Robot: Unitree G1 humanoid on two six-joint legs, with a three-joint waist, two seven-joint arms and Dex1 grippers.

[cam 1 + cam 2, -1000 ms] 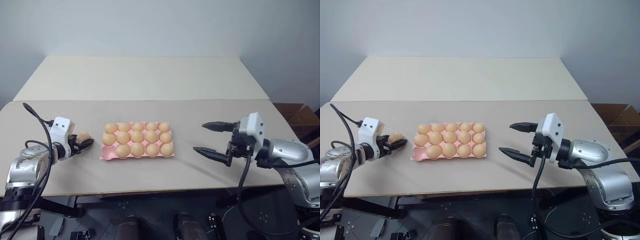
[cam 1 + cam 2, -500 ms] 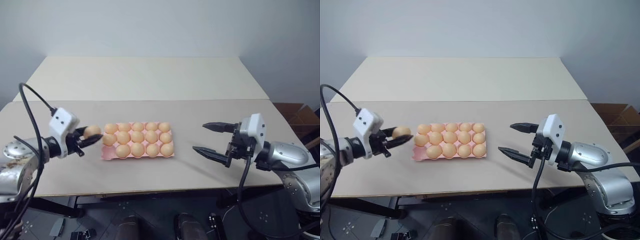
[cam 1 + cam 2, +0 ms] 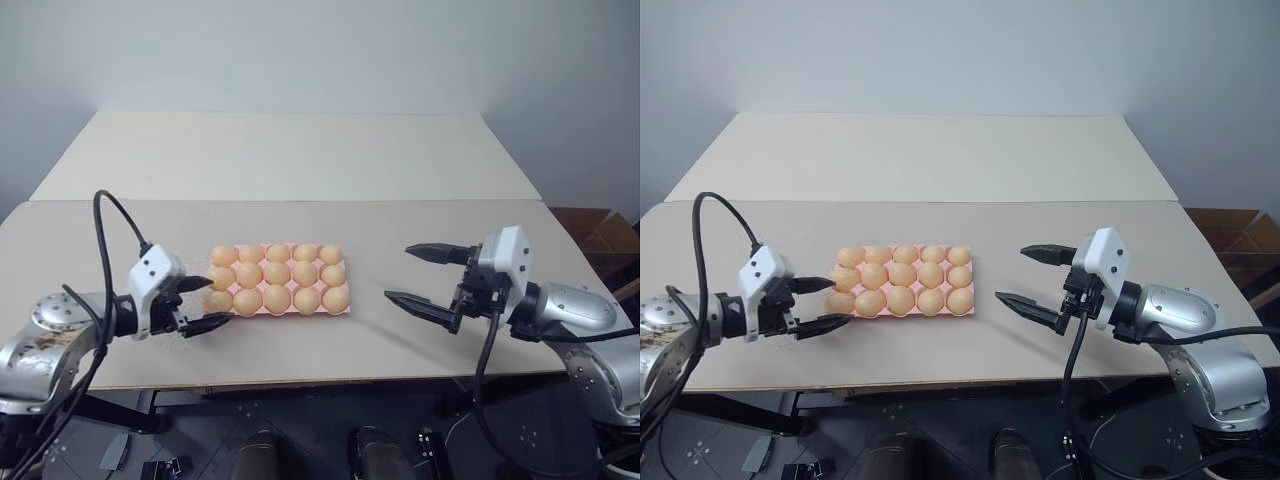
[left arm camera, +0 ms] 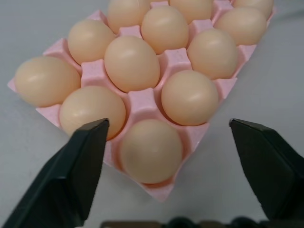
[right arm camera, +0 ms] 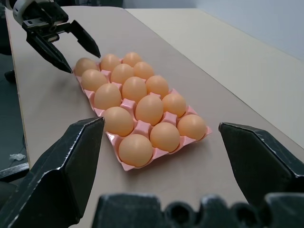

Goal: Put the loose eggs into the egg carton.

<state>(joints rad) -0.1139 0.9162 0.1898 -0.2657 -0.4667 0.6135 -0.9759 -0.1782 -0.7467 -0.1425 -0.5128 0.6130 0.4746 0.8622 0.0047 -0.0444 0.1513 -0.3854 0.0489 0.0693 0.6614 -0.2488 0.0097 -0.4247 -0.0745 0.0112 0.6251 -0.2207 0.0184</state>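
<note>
Egg carton (image 3: 277,283): all cups filled | my left fingers (image 3: 211,285) released, straddling its near-left corner egg (image 4: 151,150) | right fingers (image 3: 433,256) spread, well apart | risk: withdrawing could nudge that egg.

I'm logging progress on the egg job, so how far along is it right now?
Looks essentially finished: the pink egg carton shows an egg in all fifteen cups, including the corner egg nearest the left gripper. Nothing is in hand: the left gripper is open beside that corner, and the right gripper hovers open to the carton's other side. No loose eggs show on the table.
</note>
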